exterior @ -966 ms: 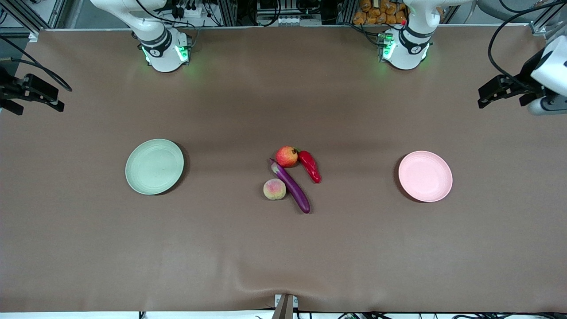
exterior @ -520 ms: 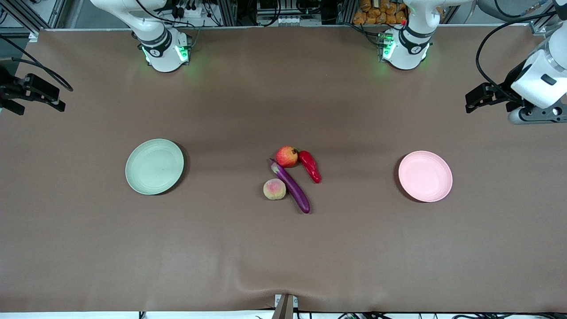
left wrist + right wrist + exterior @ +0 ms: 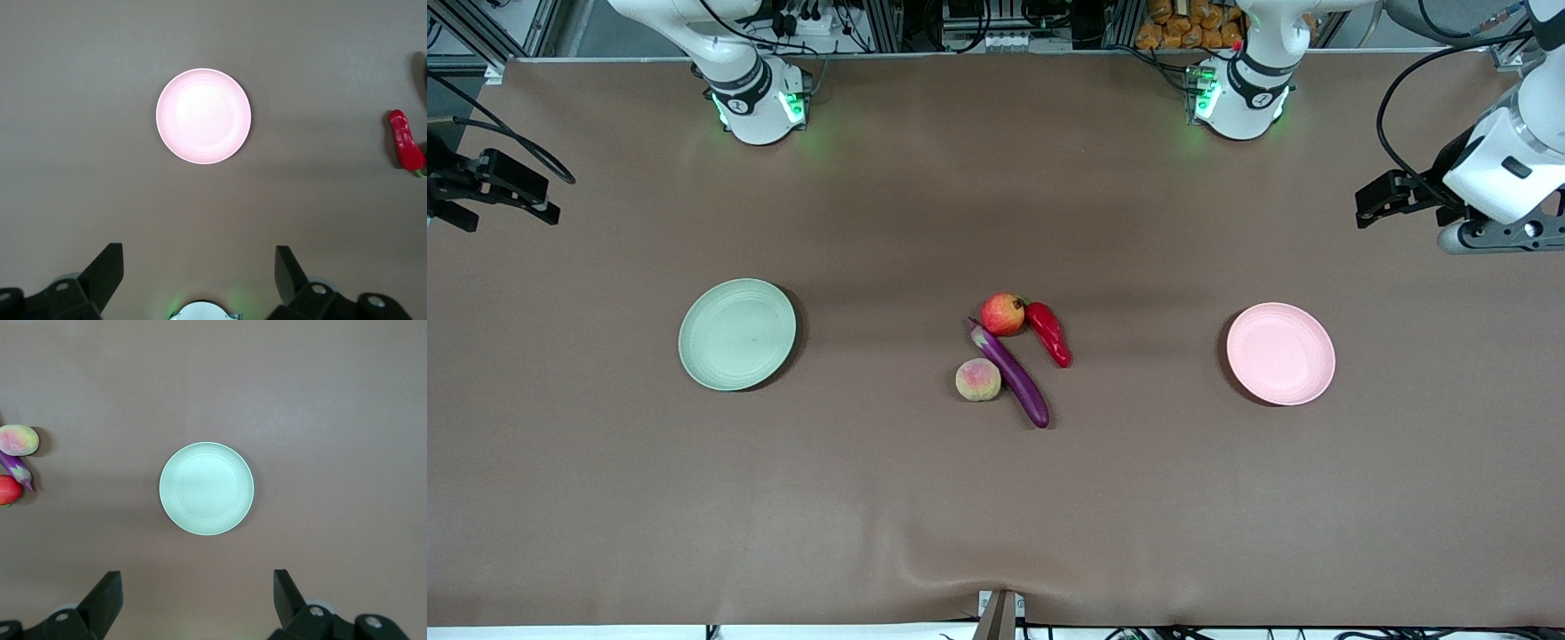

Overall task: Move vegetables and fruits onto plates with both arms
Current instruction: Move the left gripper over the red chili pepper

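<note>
Left gripper point(image 3: 193, 280) released, empty, high over the left arm's desk point(image 3: 996, 516) end, pale pink round plate point(image 3: 203, 115) below. Right gripper point(image 3: 193, 600) released over pale green round plate point(image 3: 207, 488). Mid-desk cluster: glossy purple eggplant point(image 3: 1011, 373), wrinkled red chili point(image 3: 1049, 333), red-yellow pomegranate point(image 3: 1003, 314), fuzzy peach point(image 3: 978, 380). Left wrist view catches only the chili.

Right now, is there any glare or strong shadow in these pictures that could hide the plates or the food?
Front view: lighting is even, with short soft shadows beside the pale green plate, pale pink plate and eggplant; nothing is hidden. Left wrist view: the pink plate's centre is washed out by bright glare. Right wrist view: the green plate has a mild sheen, and everything is sharp.
</note>
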### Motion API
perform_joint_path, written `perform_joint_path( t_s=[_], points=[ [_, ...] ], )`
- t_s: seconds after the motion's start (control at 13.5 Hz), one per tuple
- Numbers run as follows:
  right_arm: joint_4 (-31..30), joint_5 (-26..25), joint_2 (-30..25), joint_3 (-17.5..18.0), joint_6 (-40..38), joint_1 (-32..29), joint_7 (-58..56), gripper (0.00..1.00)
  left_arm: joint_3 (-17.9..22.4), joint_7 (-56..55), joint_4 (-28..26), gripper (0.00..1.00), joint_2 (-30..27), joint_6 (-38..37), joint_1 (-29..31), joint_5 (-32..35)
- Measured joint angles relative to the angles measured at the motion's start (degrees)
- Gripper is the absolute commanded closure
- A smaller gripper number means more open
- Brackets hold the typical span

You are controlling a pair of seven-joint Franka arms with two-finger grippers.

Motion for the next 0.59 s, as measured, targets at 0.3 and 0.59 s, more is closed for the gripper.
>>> perform_joint_path(
  t_s=[0.3, 0.59],
  points=[
    [-0.03, -0.01, 0.05, -0.15, -0.03, -0.01, 0.00, 0.00, -1.67, -5.74, -0.06, 0.00, 0.21, 0.00, -0.07, -0.04],
    [-0.07, -0.01, 0.16, -0.17, -0.08, -0.01, 0.00, 0.00, -4.62, -12.57, -1.08, 0.00, 4.67, 4.11, -0.78, -0.53]
  ],
)
